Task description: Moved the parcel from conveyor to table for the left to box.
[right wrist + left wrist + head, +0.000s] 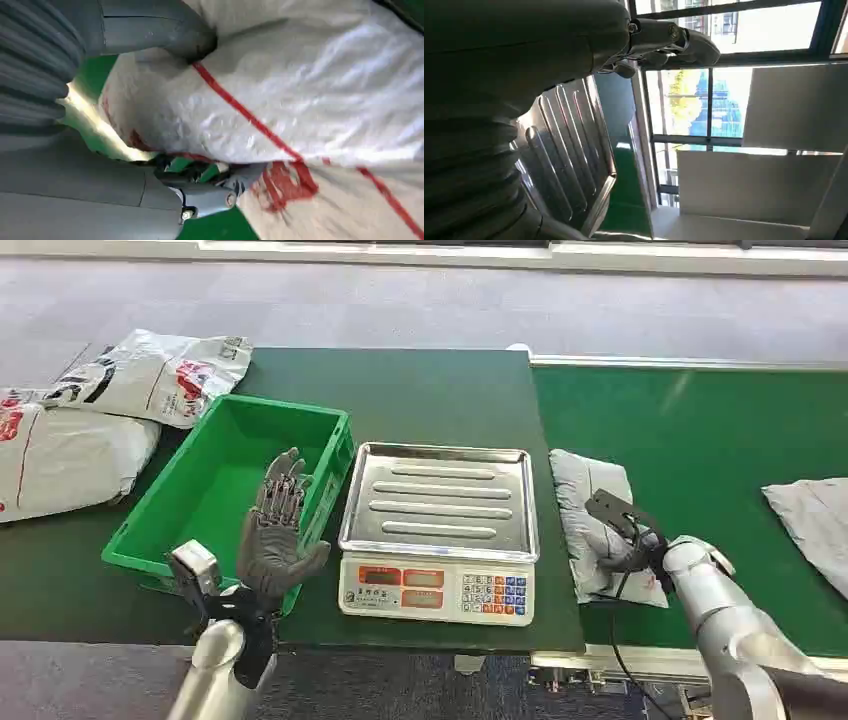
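Observation:
A grey-white parcel (585, 490) lies on the green conveyor (700, 430), just right of the table edge. My right hand (622, 542) grips its near end; in the right wrist view the thumb (160, 30) presses on the parcel (310, 90) and darker fingers (210, 195) curl under its edge. The parcel carries red lines and print. My left hand (275, 535) is raised, fingers up and spread, holding nothing, over the near right corner of the green box (130, 555). In the left wrist view the left hand (499, 75) hovers by the scale's tray (569, 150).
A scale with a steel tray (440, 500) stands on the dark green table between box and conveyor. Two white bags (160, 375) (60, 455) lie at the table's far left. A second grey parcel (810, 515) rests further right on the conveyor.

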Robot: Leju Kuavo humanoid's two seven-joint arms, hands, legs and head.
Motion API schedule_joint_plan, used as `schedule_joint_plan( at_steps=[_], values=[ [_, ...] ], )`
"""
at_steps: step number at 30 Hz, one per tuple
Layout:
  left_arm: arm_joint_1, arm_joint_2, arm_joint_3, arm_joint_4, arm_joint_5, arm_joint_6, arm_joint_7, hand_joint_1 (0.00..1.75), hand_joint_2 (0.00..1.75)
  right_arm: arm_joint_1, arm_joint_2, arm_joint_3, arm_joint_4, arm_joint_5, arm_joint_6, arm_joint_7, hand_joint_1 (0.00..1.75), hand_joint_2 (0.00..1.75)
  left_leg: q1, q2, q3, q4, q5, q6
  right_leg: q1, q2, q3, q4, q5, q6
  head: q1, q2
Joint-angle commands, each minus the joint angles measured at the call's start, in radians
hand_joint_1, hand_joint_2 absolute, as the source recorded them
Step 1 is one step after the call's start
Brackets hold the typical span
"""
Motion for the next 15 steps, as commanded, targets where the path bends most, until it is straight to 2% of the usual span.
schedule_joint_plan(
  at_steps=[1,8,12,15],
  values=[
    [0.006,0.028,-0.014,0.001,-0.001,0.005,0.007,0.0,1.75,-0.018,0.017,0.024,0.049,-0.012,-0.034,-0.009,1.75,1.75,0.0,0.001,0.001,-0.001,0.0,0.0,0.0,0.001,0.001,-0.001,0.0,-0.001,0.0,0.0],
    [0.035,0.034,-0.007,-0.025,-0.005,0.01,0.006,0.0,1.75,-0.015,0.025,-0.015,0.033,-0.036,-0.132,-0.027,1.75,1.75,0.0,0.0,0.001,-0.001,0.0,-0.001,0.001,0.001,0.001,-0.001,0.0,-0.001,0.0,0.0],
    [0.056,0.037,-0.003,-0.045,-0.009,0.019,0.002,0.0,1.75,-0.016,0.039,-0.071,0.011,-0.081,-0.252,-0.063,1.75,1.75,0.0,0.001,0.001,-0.002,0.0,0.0,0.0,0.002,0.001,-0.002,0.0,-0.002,0.0,0.0],
    [0.073,0.037,0.0,-0.061,-0.011,0.028,-0.002,0.0,1.75,-0.015,0.05,-0.144,-0.013,-0.152,-0.364,-0.135,1.75,1.75,0.0,0.001,0.0,-0.001,0.0,0.0,0.0,0.001,-0.001,-0.001,0.0,-0.001,0.0,0.0]
  ],
)
